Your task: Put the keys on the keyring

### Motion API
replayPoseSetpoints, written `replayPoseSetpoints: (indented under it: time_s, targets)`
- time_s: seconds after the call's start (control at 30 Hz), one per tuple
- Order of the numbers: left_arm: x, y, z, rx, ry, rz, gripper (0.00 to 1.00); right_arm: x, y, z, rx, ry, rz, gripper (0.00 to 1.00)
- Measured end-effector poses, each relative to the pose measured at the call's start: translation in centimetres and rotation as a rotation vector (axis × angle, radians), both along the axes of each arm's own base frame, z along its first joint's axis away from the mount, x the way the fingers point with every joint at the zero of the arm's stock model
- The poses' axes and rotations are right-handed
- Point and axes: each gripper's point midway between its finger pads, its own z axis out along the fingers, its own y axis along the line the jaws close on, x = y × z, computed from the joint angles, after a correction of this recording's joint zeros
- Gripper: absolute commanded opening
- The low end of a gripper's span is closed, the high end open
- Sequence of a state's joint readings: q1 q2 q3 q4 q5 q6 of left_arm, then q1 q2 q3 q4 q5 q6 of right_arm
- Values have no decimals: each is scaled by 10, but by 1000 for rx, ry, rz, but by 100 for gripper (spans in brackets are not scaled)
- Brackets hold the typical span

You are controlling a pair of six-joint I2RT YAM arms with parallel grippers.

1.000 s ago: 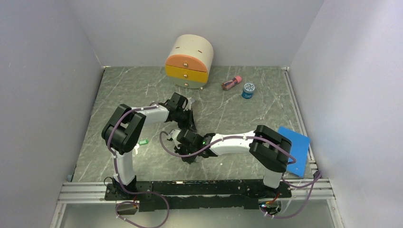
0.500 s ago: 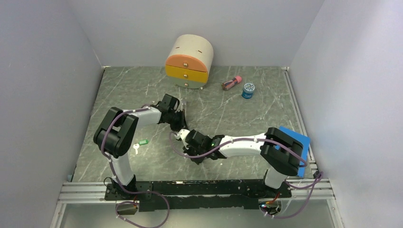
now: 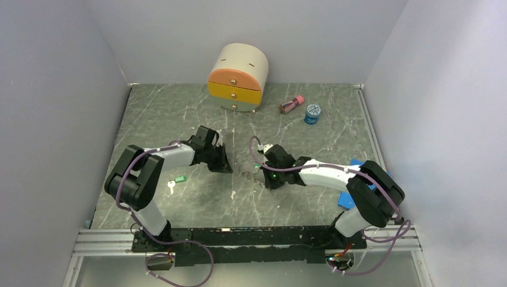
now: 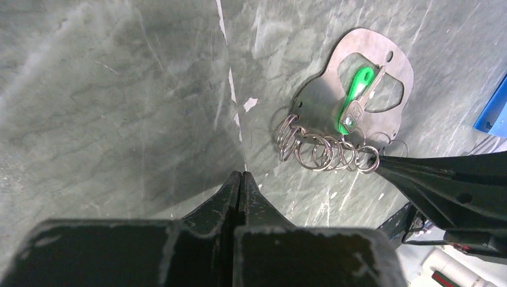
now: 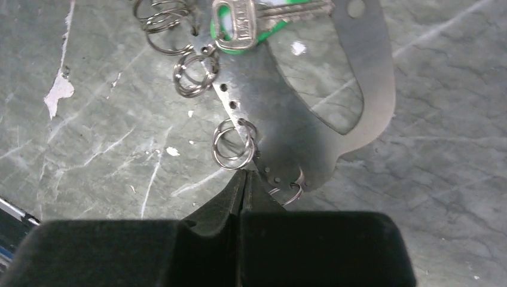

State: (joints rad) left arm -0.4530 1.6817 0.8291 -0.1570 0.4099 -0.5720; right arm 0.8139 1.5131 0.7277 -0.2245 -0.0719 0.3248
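The keyring is a flat grey metal plate (image 4: 317, 98) with several silvery rings (image 4: 320, 152) along one edge. One of the keys (image 4: 354, 95), green-headed, lies across the plate; it also shows at the top of the right wrist view as the key (image 5: 239, 27). My right gripper (image 5: 244, 173) is shut, its tips pinching the plate's (image 5: 281, 113) edge beside a ring (image 5: 233, 146). My left gripper (image 4: 241, 174) is shut on nothing, a short way from the rings. Two more keys (image 3: 178, 179) lie loose on the table left of the left gripper (image 3: 224, 166).
A round drawer unit (image 3: 237, 78) stands at the back. A pink tube (image 3: 291, 104) and a blue jar (image 3: 312, 113) lie to its right. A blue pad (image 3: 366, 176) sits by the right arm. A white fleck (image 3: 233, 194) lies in front of the grippers.
My left gripper has closed and drawn back to the left. The right gripper has swung to the right and farther back, away from the left one, staying shut.
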Motion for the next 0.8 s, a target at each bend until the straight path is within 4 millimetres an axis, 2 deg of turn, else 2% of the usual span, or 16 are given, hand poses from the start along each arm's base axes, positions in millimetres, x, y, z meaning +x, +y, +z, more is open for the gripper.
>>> replayPoseSetpoints:
  time_s: [0.1,0.2,0.4,0.5,0.53,0.67,0.8]
  targets:
    - [4,1,2,8,-19,5,18,4,-7,0,2,23,-46,0]
    - [13,-2,8,10,-36,5,33,8,-12,-1,11,44,-85,7]
    - [52,-24,27,-25,-101,-2,48,21,-29,1,56,102,-216,22]
    - [63,-35,27,-50,-103,-20,51,25,-42,2,82,122,-286,40]
    - [65,-39,25,-59,-96,-29,51,25,-46,3,93,130,-310,43]
    - [65,-55,13,-90,-57,-70,51,26,-57,6,153,163,-372,45]
    - [62,-69,14,-127,-51,-104,46,31,-52,7,215,199,-385,44]
